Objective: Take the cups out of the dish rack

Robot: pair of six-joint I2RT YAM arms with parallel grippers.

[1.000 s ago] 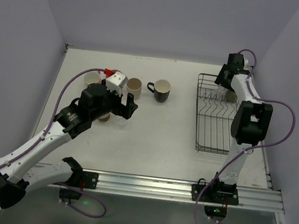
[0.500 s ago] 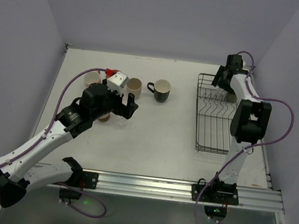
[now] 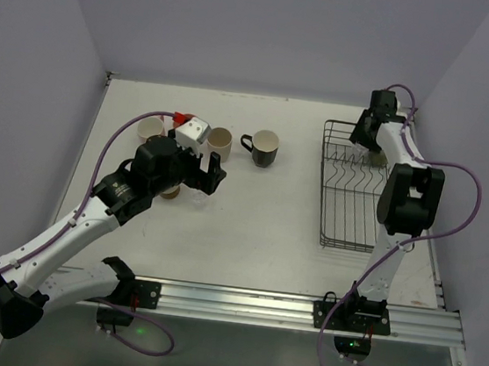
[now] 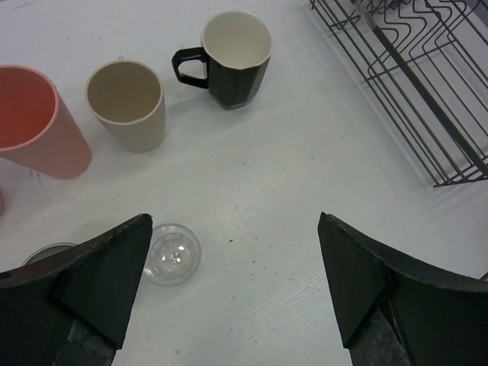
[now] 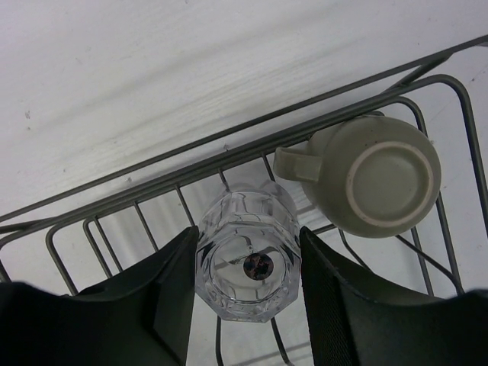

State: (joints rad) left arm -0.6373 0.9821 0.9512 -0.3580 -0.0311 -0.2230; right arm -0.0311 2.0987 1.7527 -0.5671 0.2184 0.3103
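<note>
Left gripper (image 4: 234, 229): jaws spread wide, empty, over bare table. Salmon-pink tumbler (image 4: 34, 122), beige cup (image 4: 128, 103) and black mug (image 4: 232, 57) stand beyond it, and a clear glass (image 4: 171, 253) sits near its left finger. Right gripper (image 5: 248, 236): at the dish rack (image 3: 326, 188) far corner. Its fingers (image 5: 171, 297) flank the rack glass (image 5: 248, 263), apparently touching, but a firm grip cannot be told. An upturned olive-grey mug (image 5: 385, 179) sits just beside.

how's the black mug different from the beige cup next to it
The black mug has a side handle; the beige cup has none. The mug is dark outside with a cream inside, the cup beige all over. Both stand upright and empty on the table.
</note>
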